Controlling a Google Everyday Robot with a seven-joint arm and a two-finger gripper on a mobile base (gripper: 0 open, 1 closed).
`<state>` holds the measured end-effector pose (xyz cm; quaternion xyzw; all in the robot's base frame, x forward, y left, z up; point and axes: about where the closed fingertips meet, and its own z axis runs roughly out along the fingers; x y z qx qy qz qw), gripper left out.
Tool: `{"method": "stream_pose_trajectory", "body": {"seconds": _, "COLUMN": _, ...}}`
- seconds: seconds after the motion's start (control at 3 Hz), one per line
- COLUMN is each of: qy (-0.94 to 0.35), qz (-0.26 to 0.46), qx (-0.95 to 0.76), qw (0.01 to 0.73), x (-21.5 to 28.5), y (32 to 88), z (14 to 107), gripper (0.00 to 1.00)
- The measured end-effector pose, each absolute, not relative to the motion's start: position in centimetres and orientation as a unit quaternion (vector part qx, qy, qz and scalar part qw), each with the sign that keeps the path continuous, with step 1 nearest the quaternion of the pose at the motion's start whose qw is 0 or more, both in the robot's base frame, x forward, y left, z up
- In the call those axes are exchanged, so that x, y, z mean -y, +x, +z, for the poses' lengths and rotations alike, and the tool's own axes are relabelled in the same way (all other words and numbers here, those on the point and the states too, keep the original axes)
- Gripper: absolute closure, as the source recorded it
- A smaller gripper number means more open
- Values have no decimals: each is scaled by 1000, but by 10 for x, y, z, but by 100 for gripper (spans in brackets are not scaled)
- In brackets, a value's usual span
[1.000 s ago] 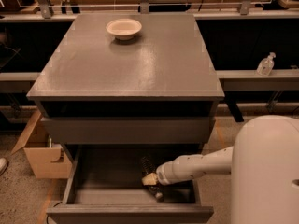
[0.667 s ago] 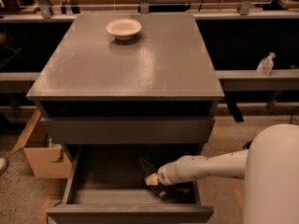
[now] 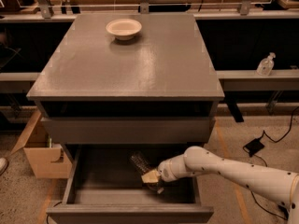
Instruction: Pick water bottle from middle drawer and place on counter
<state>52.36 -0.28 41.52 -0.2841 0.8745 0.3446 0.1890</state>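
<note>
Grey cabinet seen from above and in front. Middle drawer (image 3: 106,185) is pulled well out; its inside is dark, shallow and plain-walled. The drawer front one tier higher (image 3: 128,130) is shut flush.

Water bottle (image 3: 139,162) lies inside the open drawer, right of centre, on the drawer floor. It is tilted, with its far end pointing back-left. The body is clear and ribbed. The near end, with its white cap, shows past the pincer; the label cannot be made out.

White arm (image 3: 233,168), speckled with dark dots, enters from the lower right and reaches over the drawer's right wall. Pincer (image 3: 152,177) is down inside the drawer at the bottle's near end, touching or overlapping it. Whether it is open or clamped on the bottle cannot be told.

Bench (image 3: 140,66), the cabinet's flat grey top, is slightly glossy. A pale shallow bowl (image 3: 124,28) sits near its back edge, left of centre.

Small clear pump bottle (image 3: 265,64) stands off to the right, apart from the cabinet. An open cardboard box (image 3: 41,157) is on the floor at the cabinet's left side. A black cable and small black block (image 3: 254,146) lie on the floor to the right.
</note>
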Motion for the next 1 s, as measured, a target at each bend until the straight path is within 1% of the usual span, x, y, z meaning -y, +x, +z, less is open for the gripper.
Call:
{"method": "stream_pose_trajectory", "body": {"seconds": 0.33, "qy": -358, "qz": 371, "qx": -837, "qw": 183, "x": -4, "y": 500, "z": 456, "gripper": 100}}
{"method": "stream_pose_trajectory", "body": {"seconds": 1.0, "qy": -371, "qz": 375, "qx": -832, "qw": 173, "x": -7, "y": 491, "z": 454, "gripper": 100}}
